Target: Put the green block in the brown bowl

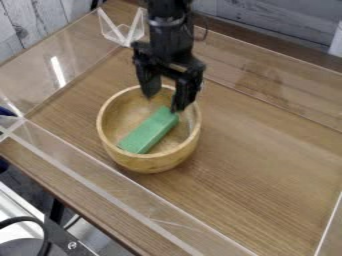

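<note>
Lying inside the brown bowl, the green block slants against its wall where it settled; above the bowl's far rim the gripper hangs, jaws apart, holding nothing.

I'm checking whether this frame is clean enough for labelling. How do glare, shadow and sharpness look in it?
Camera view: bright glare streaks on the clear panel at the left; soft, even light on the wooden table; the green block in the brown bowl is crisp enough, its near side darker; the open claw above is slightly soft; low resolution overall.
</note>
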`<state>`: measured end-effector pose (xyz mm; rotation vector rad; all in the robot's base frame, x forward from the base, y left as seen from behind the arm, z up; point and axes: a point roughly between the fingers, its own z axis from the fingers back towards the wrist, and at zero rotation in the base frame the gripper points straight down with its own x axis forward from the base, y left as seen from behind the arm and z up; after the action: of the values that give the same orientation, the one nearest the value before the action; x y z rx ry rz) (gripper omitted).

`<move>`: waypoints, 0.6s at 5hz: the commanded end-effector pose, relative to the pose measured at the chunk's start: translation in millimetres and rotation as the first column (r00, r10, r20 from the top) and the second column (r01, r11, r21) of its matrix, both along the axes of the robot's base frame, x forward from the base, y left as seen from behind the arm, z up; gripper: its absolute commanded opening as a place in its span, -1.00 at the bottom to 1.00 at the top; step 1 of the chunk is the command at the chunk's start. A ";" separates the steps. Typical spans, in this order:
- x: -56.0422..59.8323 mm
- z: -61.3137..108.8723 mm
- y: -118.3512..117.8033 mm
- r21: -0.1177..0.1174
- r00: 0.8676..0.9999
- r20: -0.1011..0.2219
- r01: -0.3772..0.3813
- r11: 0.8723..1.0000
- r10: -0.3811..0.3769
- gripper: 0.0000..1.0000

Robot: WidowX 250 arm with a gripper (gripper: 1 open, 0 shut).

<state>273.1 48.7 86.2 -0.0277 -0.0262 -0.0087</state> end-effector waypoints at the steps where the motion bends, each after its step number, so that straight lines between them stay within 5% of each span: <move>1: 16.5 43.3 -4.3 0.009 0.994 0.106 0.006 1.000 -0.007 1.00; 3: 16.3 36.8 -5.7 0.014 0.994 0.107 0.013 1.000 -0.014 1.00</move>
<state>285.0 43.1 109.4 -0.0280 -0.0835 -0.0157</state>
